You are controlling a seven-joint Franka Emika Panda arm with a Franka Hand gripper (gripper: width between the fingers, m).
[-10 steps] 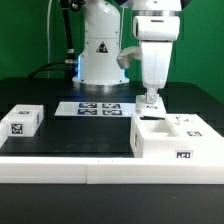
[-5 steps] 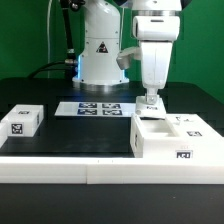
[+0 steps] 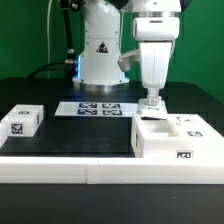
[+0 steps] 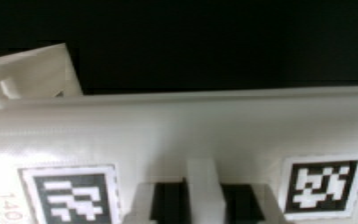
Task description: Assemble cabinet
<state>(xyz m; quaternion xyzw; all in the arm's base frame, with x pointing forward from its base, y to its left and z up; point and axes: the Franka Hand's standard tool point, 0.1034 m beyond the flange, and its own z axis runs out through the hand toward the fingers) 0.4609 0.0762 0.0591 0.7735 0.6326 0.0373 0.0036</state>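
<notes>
Exterior and wrist views, cabinet assembly. The cabinet (image 3: 170, 138) rests on the black worktop (image 3: 70, 135) at the exterior view's right. It is hard against the raised white ledge (image 3: 100, 172) along the front edge, probably so the ledge braces it while parts are fitted. Its open compartment faces upward, which gives access from above.

The claw (image 3: 152, 101) hangs vertically at a separate white part just behind the cabinet's far wall, at the corner on the exterior view's left, with its tip at the part's top edge. This placement suits a grasp of that part. The claw is nearly closed and clamping the part.

In the wrist view a white panel, likely the part in the claw, fills the lower part of the frame and carries 2 tags (image 4: 69, 195), so the camera sits very close to it.

Count: 1 arm, 1 claw, 1 separate white part in it and 1 cabinet body. There is also 1 small white cube (image 3: 22, 119) with 3 visible tags, well apart at the exterior view's left. The 1 marker board (image 3: 97, 107) lies flat before the robot base.
</notes>
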